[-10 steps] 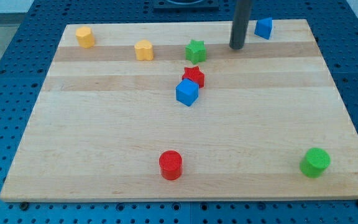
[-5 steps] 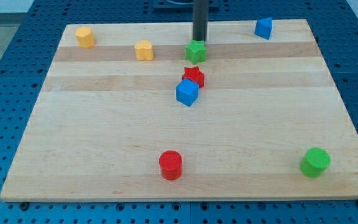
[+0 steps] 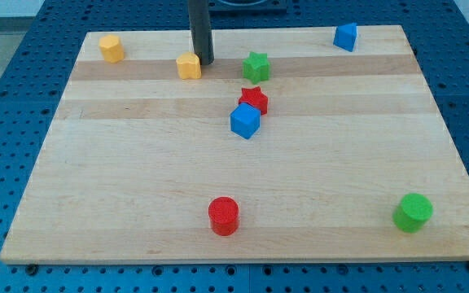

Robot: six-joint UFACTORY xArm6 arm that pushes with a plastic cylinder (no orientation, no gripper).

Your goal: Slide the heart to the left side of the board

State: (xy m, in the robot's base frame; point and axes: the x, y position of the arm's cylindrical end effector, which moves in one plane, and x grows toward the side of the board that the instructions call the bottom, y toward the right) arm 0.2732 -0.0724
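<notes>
The yellow heart block (image 3: 188, 65) sits near the view's top, left of centre on the wooden board (image 3: 137, 187). My tip (image 3: 204, 62) is right beside the heart's right edge, touching or nearly touching it. The dark rod rises straight up from there and leaves the view at the top.
A yellow hexagon-like block (image 3: 111, 48) lies at the top left. A green star (image 3: 256, 67), a red star (image 3: 254, 100) and a blue cube (image 3: 244, 120) cluster near centre. A blue block (image 3: 345, 37) is at the top right, a red cylinder (image 3: 223, 216) and a green cylinder (image 3: 413, 212) near the bottom.
My tip has swept leftward along the top of the board, from near the blue block, past the green star, to the heart's right side. No block has visibly moved.
</notes>
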